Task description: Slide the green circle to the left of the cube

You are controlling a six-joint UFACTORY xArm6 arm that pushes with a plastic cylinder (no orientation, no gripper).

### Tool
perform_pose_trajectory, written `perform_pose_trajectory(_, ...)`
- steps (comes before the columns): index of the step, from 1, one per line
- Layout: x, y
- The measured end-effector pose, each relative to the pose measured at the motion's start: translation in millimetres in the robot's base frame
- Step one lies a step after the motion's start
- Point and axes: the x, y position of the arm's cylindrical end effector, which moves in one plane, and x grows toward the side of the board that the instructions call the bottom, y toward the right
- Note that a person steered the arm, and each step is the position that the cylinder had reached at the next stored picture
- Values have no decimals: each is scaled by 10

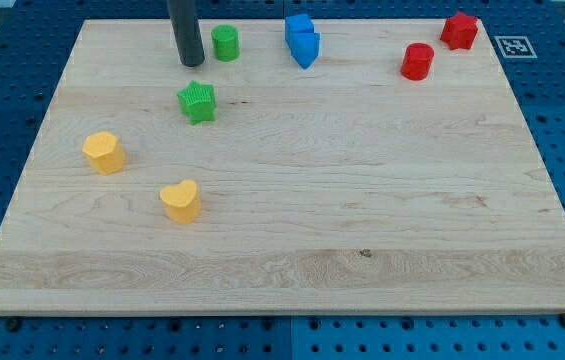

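Note:
The green circle [225,43] stands near the view's top, left of centre, on the wooden board [292,230]. The blue cube [299,27] is to its right at the top edge, touching a second blue block [306,49] just below it. My tip [192,62] comes down from the top of the view and rests on the board just left of the green circle, a small gap apart. A green star [197,102] lies below my tip.
A yellow hexagon-like block [104,152] and a yellow heart [180,201] lie at the view's left. A red cylinder [417,61] and a red star-like block [459,31] sit at the top right. A marker tag [514,46] is beside the board.

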Motion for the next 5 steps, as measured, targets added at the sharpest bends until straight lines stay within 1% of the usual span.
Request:
perform_pose_trajectory(1,0,0)
perform_pose_trajectory(4,-196,0)
perform_pose_trajectory(5,-220,175)
